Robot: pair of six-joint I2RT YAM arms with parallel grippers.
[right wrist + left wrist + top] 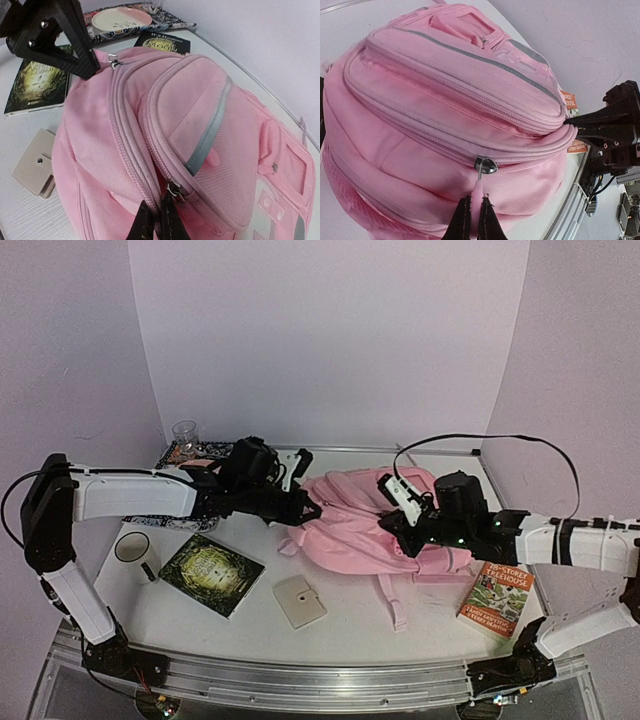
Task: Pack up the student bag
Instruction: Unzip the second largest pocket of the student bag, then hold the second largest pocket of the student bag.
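White table (pixel 350 645) | left hand (pixel 476 201) clamps zip pull (pixel 478 189) | right hand (pixel 156 206) closed against student bag (pixel 200 115) | book (pixel 497 600): TREEHOUSE

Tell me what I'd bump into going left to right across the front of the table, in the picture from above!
white mug → green book → beige wallet → pink student bag → orange book

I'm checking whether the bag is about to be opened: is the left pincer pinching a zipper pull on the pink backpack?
Yes, the left pincer is shut on the pink zipper pull that hangs from a slider on the backpack.
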